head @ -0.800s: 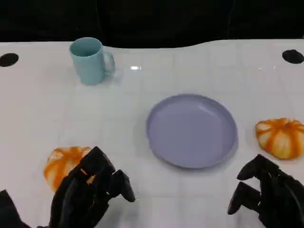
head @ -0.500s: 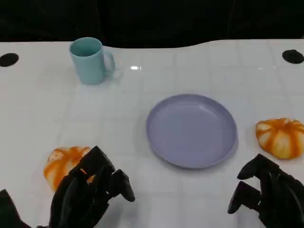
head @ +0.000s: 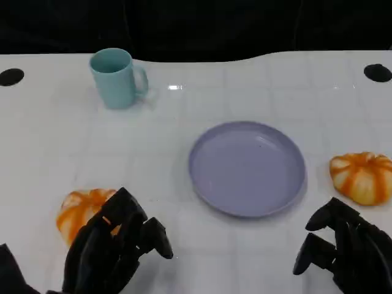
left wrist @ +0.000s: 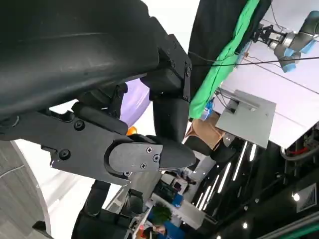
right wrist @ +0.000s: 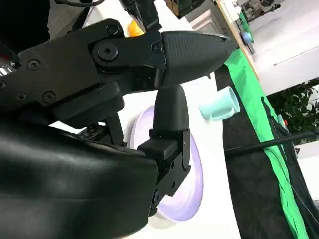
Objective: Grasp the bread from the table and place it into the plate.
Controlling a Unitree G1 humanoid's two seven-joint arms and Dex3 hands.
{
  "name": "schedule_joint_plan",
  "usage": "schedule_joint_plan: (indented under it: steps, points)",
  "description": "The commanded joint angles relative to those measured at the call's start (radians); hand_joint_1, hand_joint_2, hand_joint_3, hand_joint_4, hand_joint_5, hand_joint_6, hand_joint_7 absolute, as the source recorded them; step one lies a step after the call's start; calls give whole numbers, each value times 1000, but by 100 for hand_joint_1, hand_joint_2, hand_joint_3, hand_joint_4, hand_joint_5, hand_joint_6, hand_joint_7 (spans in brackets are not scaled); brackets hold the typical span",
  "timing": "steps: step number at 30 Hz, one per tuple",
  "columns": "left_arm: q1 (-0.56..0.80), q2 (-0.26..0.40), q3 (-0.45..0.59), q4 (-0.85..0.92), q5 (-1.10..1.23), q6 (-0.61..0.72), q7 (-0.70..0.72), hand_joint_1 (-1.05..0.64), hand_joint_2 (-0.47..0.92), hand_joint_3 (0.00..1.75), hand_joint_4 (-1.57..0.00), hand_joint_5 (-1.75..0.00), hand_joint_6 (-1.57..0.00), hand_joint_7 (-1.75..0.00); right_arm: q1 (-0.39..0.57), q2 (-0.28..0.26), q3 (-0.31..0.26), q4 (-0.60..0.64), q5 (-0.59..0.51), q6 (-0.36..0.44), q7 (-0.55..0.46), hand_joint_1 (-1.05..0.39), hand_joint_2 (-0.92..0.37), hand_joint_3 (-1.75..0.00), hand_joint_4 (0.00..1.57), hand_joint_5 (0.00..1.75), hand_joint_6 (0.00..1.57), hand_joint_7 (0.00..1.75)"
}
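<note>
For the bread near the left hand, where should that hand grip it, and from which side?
Probably from above, fingers closing across the rounded middle of the bread. It is a low, ribbed dome lying flat on the table, with no handle or edge to hook. The left hand sits on its near side, covering part of it, holding nothing.

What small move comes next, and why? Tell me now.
Probably lower the left hand onto the near-left pumpkin-shaped bread and close on it. The hand holds nothing and hovers partly over that bread, while the purple plate lies bare. The right hand sits short of the other bread.
</note>
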State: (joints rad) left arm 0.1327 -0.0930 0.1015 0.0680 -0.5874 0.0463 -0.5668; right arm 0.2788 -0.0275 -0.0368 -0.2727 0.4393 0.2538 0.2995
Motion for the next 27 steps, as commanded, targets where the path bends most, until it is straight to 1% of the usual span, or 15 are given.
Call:
schedule_joint_plan:
  steps: [1,4,6,10,12,13,14,15,17,19,20,22,23,25,27]
  points:
    - [-3,11,6,-5,5,-8,-1,-58,92,38,-74,-175,-53,-175,-4,-8,-4,-7,0,1,-2,-53,-92,-39,63,175,44,163]
    - [-6,9,11,-4,0,-11,-4,-57,92,38,-73,-175,-52,-174,-4,-7,-2,-7,-4,-2,-3,-53,-92,-39,63,175,44,163]
    - [-16,22,13,7,10,-37,-28,-57,92,38,-71,-175,-50,-171,-6,-5,-4,-4,0,-3,2,-52,-92,-39,64,175,44,163]
    - [-26,46,12,10,29,-71,-51,-59,92,42,-59,-175,-53,-144,-5,-4,-2,-6,-2,-1,-2,-53,-92,-38,64,175,44,162]
    - [-26,51,12,6,43,-88,-44,-60,92,43,-57,-175,-54,-139,-5,-3,-1,-7,-2,1,-2,-53,-92,-38,64,175,44,162]
    - [-28,56,12,2,67,-112,-35,-60,92,38,-56,-165,-58,-123,-5,-3,-1,-9,-1,5,-4,-53,-92,-38,64,175,44,162]
    - [-31,64,11,-1,92,-135,-27,-61,92,30,-56,-151,-62,-100,-5,-3,0,-11,-1,10,-6,-53,-92,-38,64,175,44,161]
    - [-33,69,10,-2,111,-151,-23,-61,92,28,-56,-145,-64,-92,-5,-4,0,-13,-1,13,-8,-53,-92,-38,64,175,44,161]
    - [-44,89,7,3,159,-193,-18,-62,92,27,-54,-139,-64,-79,-6,-4,0,-11,1,12,-4,-53,-92,-38,63,175,44,161]
    - [-53,105,8,4,182,-212,-16,-62,92,27,-53,-137,-64,-75,-6,-3,0,-11,4,12,0,-53,-92,-38,63,175,44,161]
    - [-57,111,10,3,186,-215,-15,-59,92,26,-51,-130,-63,-64,-6,-3,-1,-11,6,12,2,-53,-92,-38,63,175,44,161]
    - [-62,136,8,-8,228,-234,-3,-58,92,26,-50,-127,-63,-58,-6,-3,0,-11,3,11,3,-53,-92,-38,63,175,44,161]
    - [-64,156,5,-16,266,-253,6,-61,92,21,-47,-115,-60,-45,-5,-4,2,-13,1,12,1,-53,-92,-38,63,175,44,161]
    - [-64,192,-3,-38,350,-284,37,-63,92,19,-44,-106,-58,-34,-3,-2,2,-20,2,20,-5,-53,-92,-38,63,175,45,161]
    - [-56,227,-12,-77,430,-294,76,-60,92,14,-46,-84,-59,-19,-1,-3,3,-27,2,26,-8,-53,-92,-38,62,175,44,161]
